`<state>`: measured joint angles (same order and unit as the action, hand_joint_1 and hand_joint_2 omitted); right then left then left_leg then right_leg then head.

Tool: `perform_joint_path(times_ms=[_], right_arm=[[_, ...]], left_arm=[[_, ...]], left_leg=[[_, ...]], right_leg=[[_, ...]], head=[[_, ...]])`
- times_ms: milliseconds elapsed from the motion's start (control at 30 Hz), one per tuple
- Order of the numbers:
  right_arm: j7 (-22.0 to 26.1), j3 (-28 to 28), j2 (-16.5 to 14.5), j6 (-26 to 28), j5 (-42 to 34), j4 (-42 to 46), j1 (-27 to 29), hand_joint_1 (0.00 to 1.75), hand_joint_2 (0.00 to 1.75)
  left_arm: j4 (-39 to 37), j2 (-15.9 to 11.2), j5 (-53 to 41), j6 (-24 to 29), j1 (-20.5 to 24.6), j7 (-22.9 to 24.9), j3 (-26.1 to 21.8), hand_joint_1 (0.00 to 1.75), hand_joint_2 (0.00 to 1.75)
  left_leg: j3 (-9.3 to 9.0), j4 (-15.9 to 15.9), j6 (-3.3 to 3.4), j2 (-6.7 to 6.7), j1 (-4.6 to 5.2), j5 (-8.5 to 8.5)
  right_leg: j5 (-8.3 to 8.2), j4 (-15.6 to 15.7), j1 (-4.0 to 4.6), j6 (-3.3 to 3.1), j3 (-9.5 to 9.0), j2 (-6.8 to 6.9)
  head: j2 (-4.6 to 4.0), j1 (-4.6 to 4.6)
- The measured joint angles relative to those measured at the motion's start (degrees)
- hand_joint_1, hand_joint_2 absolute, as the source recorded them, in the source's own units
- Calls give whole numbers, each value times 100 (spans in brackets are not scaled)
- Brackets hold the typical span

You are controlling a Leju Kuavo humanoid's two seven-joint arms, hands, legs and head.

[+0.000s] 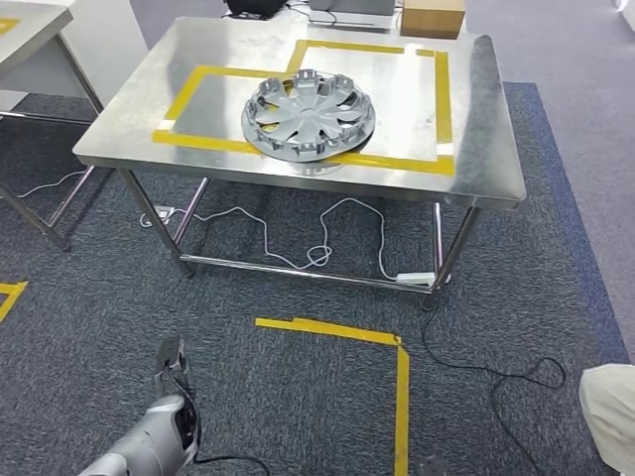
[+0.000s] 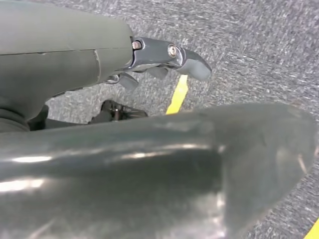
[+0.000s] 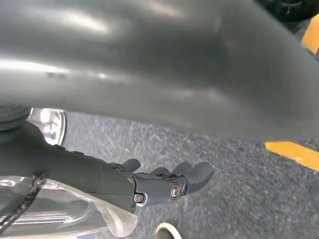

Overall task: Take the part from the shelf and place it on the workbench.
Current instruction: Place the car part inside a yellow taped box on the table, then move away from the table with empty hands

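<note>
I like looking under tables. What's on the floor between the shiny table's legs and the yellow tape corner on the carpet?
In the head view, a white cable loops on the grey carpet under the table; the carpet between it and the yellow tape corner is bare.

Head view high, facing workbench (image 1: 479, 149); wrist views floorward.

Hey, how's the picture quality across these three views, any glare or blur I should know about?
Head view: sharp and evenly lit, with ceiling light glaring off the steel workbench around the hubcap. Left wrist view: the left hand is fairly crisp, but a big grey shape close to the lens is blurred, with streaky highlights. Right wrist view: the same, with the right hand in focus and the carpet soft.
</note>
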<state>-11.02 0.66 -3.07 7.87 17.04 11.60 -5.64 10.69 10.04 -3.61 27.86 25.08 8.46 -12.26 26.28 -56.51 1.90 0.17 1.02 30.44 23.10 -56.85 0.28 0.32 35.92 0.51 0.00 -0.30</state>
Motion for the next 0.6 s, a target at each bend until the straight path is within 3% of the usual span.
perform_joint_path(times_ms=[67,100,167,233,267,300,333,367,400,467,500,533,600], right_arm=[[-22,-119,-6,-85,66,-6,-56,0,0],[-44,-171,-8,-124,88,-11,-79,0,0],[-93,-249,-10,-213,112,-22,-115,0,0],[-114,-313,-12,-311,122,-30,-135,0,0],[-113,-340,-14,-361,125,-33,-133,0,0],[-113,-362,-15,-423,128,-39,-125,0,0],[-110,-376,-16,-494,136,-44,-113,0,0],[-106,-391,-16,-564,149,-49,-98,0,0],[-102,-407,-16,-622,168,-51,-83,0,0],[-96,-461,-15,-700,252,-53,-47,0,0],[-96,-499,-16,-732,311,-57,-33,0,0],[-96,-542,-17,-762,374,-63,-21,0,0],[-97,-629,-30,-818,478,-78,-10,0,0]], left_arm=[[0,8,-12,-32,7,18,12,0,0],[0,12,-19,-45,10,28,19,0,0],[0,26,-32,-60,18,41,37,0,0],[0,32,-43,-64,13,49,48,0,0],[0,31,-45,-54,4,53,49,0,0],[0,30,-44,-31,-4,56,50,0,0],[0,28,-42,3,-11,65,50,0,0],[0,28,-40,43,-15,74,50,0,0],[0,29,-42,74,-16,83,50,0,0],[0,34,-54,110,-3,95,52,0,0],[0,35,-62,115,5,99,55,0,0],[0,34,-70,115,8,109,58,0,0],[-1,23,-90,92,-7,133,67,0,0]], left_leg=[[41,80,26,13,5,-77],[91,102,55,25,-4,-144],[246,138,110,45,-32,-308],[440,133,122,43,-31,-450],[539,129,111,43,-31,-517],[637,124,96,31,-31,-581],[727,116,76,12,-31,-647],[810,106,54,-13,-31,-710],[880,91,30,-45,-32,-767],[989,35,-15,-103,-16,-863],[1030,12,-39,-143,-9,-911],[1064,-5,-64,-186,-3,-957],[1124,-52,-120,-227,-17,-962]], right_leg=[[-90,14,-19,62,35,0],[-29,-22,-27,93,77,-9],[423,-395,-43,154,240,-29],[977,-1123,-58,204,432,-34],[1058,-1444,-63,222,475,-34],[981,-1639,-64,231,457,-34],[797,-1663,-66,230,361,-39],[595,-1488,-68,218,165,-69],[493,-1147,-74,198,-119,-154],[632,-289,-88,160,-738,-334],[758,-3,-88,145,-918,-379],[833,144,-84,128,-989,-357],[823,165,-88,49,-941,-240]], head=[[0,-15],[0,-25],[0,-5],[0,20],[0,22],[0,22],[0,24],[0,22],[0,22],[0,24],[0,24],[0,26],[0,22]])
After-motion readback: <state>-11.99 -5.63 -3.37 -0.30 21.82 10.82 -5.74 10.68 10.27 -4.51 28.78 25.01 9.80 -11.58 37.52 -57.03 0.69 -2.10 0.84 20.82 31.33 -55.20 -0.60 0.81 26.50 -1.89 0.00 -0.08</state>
